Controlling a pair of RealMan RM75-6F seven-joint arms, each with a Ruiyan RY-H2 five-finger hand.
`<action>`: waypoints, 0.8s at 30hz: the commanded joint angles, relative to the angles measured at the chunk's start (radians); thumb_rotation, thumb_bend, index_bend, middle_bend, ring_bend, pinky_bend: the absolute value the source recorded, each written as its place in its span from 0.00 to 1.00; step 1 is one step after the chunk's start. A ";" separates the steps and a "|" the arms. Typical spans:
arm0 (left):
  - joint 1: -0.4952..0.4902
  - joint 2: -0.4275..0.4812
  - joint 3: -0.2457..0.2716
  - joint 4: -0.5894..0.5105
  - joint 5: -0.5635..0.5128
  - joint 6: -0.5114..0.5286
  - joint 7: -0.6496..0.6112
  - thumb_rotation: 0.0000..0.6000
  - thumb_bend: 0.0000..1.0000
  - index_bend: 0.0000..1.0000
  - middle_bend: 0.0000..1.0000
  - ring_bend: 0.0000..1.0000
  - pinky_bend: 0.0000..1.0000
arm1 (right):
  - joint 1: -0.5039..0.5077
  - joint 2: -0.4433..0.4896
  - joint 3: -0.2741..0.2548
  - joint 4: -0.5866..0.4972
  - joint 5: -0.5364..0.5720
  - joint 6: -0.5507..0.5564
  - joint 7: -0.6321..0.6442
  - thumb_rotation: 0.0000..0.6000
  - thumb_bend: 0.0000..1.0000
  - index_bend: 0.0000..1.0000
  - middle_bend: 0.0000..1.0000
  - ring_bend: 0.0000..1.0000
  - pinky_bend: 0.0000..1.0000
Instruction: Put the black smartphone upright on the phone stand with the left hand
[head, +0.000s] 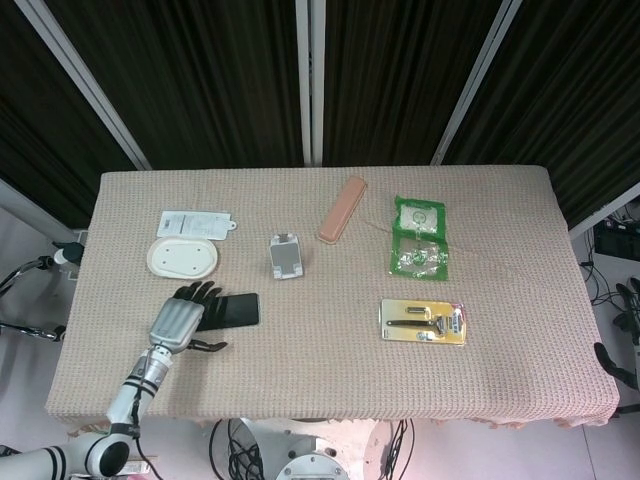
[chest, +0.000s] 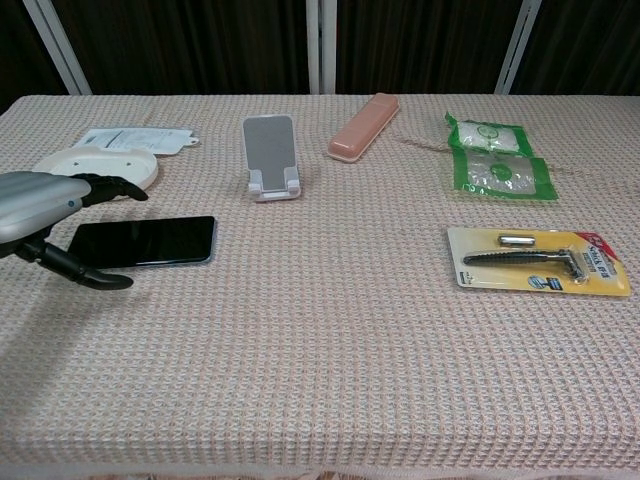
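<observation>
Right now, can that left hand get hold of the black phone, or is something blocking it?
Probably yes. The left hand hovers open over the near end of the black smartphone, fingers spread above it. Nothing lies between them; the white dish and phone stand sit clear, farther back.

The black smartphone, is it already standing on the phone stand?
No, the black smartphone lies flat on the table, apart from the phone stand.

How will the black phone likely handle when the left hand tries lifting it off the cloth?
The phone lies flat and thin, so its edges probably give little purchase. Its glossy face looks slippery. It seems rigid, so it should not bend under the left hand.
</observation>
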 joint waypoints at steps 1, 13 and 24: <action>-0.009 -0.012 -0.002 0.015 -0.014 -0.010 -0.004 0.53 0.04 0.12 0.08 0.06 0.18 | -0.001 0.001 0.000 0.000 0.002 -0.002 0.001 1.00 0.21 0.00 0.00 0.00 0.00; -0.031 -0.032 -0.008 0.053 -0.070 -0.025 -0.010 0.67 0.10 0.17 0.08 0.06 0.18 | -0.006 0.005 0.002 0.002 0.007 0.003 0.010 1.00 0.21 0.00 0.00 0.00 0.00; -0.050 -0.031 -0.008 0.066 -0.086 -0.044 -0.041 0.71 0.19 0.21 0.08 0.06 0.18 | -0.010 0.004 0.002 0.005 0.005 0.008 0.013 1.00 0.21 0.00 0.00 0.00 0.00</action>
